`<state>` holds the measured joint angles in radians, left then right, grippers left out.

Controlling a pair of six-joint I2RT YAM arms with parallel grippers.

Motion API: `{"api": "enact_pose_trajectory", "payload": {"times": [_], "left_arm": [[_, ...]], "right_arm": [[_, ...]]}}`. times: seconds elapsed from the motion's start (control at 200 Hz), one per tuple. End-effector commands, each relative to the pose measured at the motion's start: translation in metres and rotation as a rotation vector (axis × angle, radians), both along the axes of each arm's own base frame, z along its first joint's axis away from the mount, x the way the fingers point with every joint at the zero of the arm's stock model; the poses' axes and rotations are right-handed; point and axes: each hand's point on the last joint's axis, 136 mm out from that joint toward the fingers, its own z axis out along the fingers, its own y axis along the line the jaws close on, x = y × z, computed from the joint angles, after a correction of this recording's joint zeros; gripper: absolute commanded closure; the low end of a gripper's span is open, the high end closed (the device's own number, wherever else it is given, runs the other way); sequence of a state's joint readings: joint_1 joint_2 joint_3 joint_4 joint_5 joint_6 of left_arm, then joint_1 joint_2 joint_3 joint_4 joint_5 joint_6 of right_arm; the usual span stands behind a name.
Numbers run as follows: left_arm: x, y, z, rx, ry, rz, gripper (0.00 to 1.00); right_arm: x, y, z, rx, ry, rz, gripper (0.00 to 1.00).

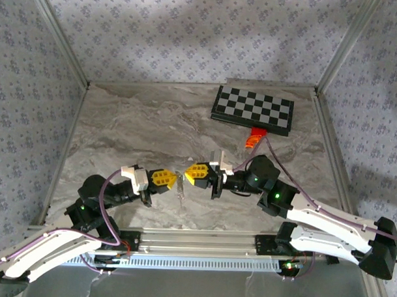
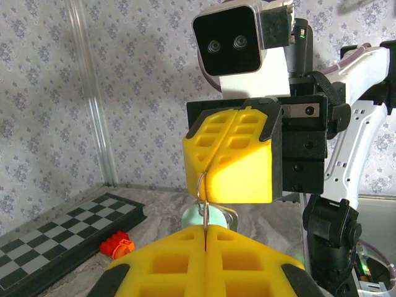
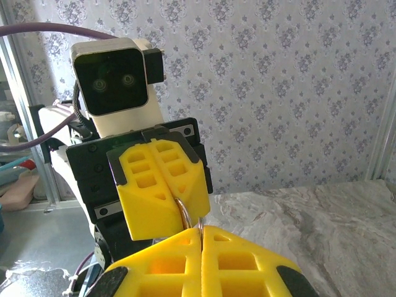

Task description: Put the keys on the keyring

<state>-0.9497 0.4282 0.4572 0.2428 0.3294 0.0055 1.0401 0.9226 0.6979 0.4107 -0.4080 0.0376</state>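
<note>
**A:** While the two arms are meeting nose to nose above the worktop (image 1: 134, 133), what is the left gripper (image 1: 166, 178) doing?

**B:** Its jaws are pressing fully together, and a thin wire is running into the seam between the pads. It looks to be pinching the keyring (image 2: 198, 185).

**A:** And where is the key sitting?

**B:** The teal key (image 2: 207, 216) is hanging in the gap between the two grippers, just behind the wire and off the worktop. I cannot tell whether it is threading onto the ring or only resting against it.

**A:** And the right gripper (image 1: 195, 172)?

**B:** It is also clamping shut, and the upper end of the same wire loop is disappearing between its pads. Both arms seem to be sharing the ring.

**A:** So how far along are we?

**B:** I am judging this as mid-threading: ring and key are lifted and brought together, but the key is not yet plainly on. Further right, the orange block (image 1: 253, 138) and checkerboard (image 1: 253, 109) are lying apart from the work.
</note>
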Motion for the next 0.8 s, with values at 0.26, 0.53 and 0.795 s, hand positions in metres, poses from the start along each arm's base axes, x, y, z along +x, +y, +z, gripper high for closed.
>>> {"api": "enact_pose_trajectory", "payload": {"times": [0.26,0.53,0.795], "left_arm": [[-0.0054,0.0025,0.0209,-0.050,-0.036,-0.016,1.00],[-0.0057,0.0030,0.0223,-0.054,-0.036,-0.016,1.00],[-0.0056,0.0025,0.0223,-0.053,-0.040,-0.017,1.00]], "right_arm": [[-0.0057,-0.0004,0.0103,0.024,-0.008,0.032,1.00],[-0.0056,0.0016,0.0050,0.002,-0.006,0.028,1.00],[-0.0070,0.0024,0.0054,-0.001,-0.011,0.033,1.00]]}}
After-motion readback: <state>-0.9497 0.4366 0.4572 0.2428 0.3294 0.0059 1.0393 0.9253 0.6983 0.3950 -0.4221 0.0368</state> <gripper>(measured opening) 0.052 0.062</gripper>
